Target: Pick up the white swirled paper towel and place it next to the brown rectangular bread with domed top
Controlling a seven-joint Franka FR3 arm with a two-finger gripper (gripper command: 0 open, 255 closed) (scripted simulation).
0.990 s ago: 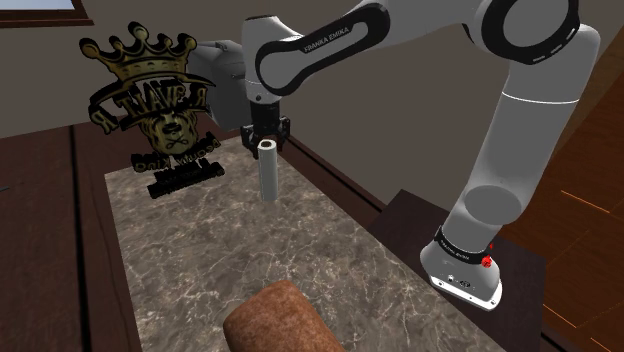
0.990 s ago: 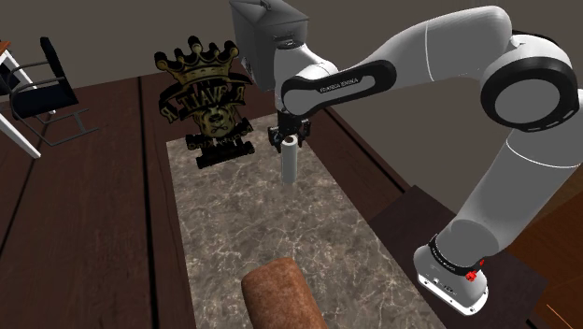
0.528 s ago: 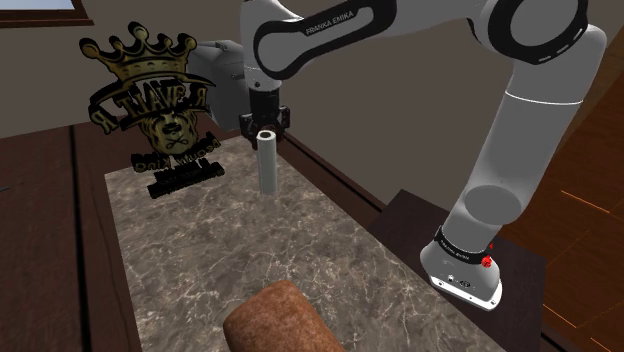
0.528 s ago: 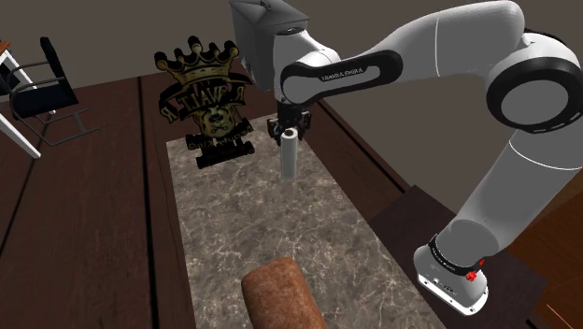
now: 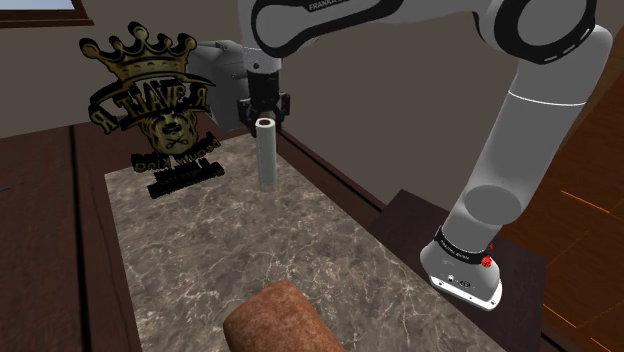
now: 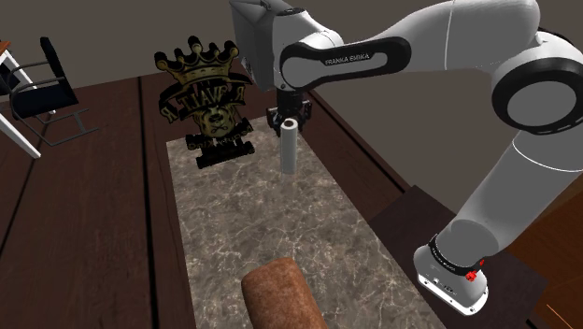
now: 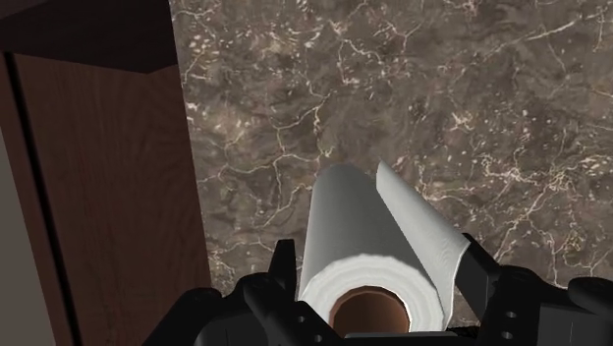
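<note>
bread (image 5: 275, 318): cut by bottom edge | paper towel (image 7: 378, 246): near end cut off | arm (image 5: 520, 130): top cut off

Paper towel roll (image 5: 266, 155): higher than a second ago. In the shoulder view its open top end has climbed steadily, and its lower end has come up from its earlier place on the marble top (image 5: 200, 240).
Gripper (image 5: 264, 116): has risen together with the roll, step by step across the three moments.
Arm (image 5: 520, 130): the forearm link has swung upward. In the shoulder view its printed lettering now meets the top edge, where a second ago it sat well below it.
Second exterior view: the same lift shows, with the roll's top end and the black hand both higher against the grey box behind them.
</note>
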